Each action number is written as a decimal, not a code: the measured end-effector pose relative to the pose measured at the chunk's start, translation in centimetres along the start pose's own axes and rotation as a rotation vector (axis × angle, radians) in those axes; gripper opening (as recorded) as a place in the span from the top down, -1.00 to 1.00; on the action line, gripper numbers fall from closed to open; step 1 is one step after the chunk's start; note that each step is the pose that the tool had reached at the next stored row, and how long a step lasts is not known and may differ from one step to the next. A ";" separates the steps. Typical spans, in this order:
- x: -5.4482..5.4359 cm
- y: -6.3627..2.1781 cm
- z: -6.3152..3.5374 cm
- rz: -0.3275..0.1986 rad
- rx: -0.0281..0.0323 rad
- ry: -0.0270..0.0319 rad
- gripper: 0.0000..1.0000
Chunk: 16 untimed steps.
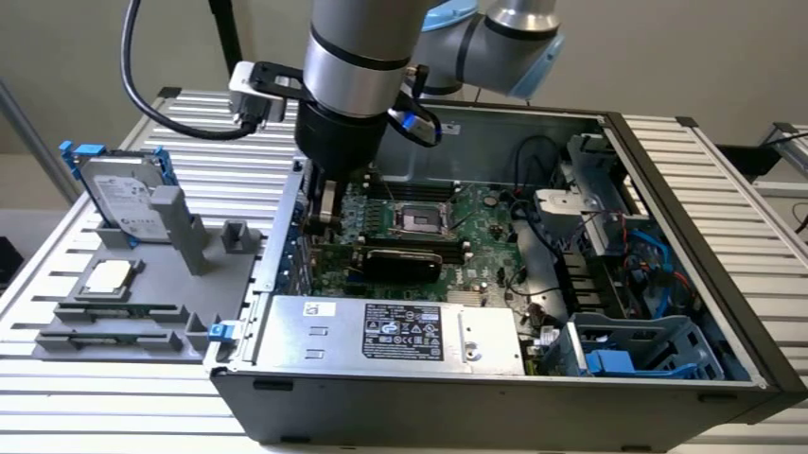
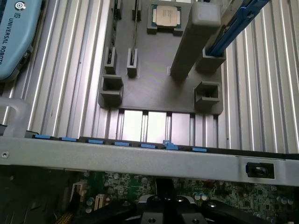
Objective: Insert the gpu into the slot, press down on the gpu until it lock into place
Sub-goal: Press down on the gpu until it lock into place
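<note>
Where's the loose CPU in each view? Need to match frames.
Exterior view: the CPU sits on the gray tray at the exterior view's left, outside the case.
Wrist view: the CPU is on the same tray, beyond the case wall.
Shared landmark: the tall gray post standing next to the CPU.

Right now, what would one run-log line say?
gripper: shut | place: inside computer case, over motherboard | gpu: on motherboard beside gripper, seating unclear

Table [image 1: 114, 416] — ribbed, brushed aluminium; fixture [image 1: 177, 293] matt grey plastic; case [image 1: 505, 407] sheet metal; gpu [image 1: 401, 261] matt black.
</note>
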<state>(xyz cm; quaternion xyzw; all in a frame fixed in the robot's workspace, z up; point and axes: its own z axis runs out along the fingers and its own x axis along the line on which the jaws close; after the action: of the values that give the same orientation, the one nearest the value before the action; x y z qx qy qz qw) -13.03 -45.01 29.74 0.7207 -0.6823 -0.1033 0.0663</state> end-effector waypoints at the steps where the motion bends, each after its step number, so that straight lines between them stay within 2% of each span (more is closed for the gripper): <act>1: 0.0 -0.02 -0.02 0.000 -0.0025 0.0006 0.79; 4: 0.0 -0.07 -0.03 0.001 -0.0060 0.0032 0.79; 9: 0.0 -0.10 -0.05 0.004 -0.0065 0.0106 0.79; 16: 0.1 -0.55 -0.16 0.009 -0.0063 0.0130 0.79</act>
<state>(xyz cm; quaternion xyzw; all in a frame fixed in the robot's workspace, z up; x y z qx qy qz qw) -12.45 -45.09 29.75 0.7182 -0.6846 -0.1005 0.0734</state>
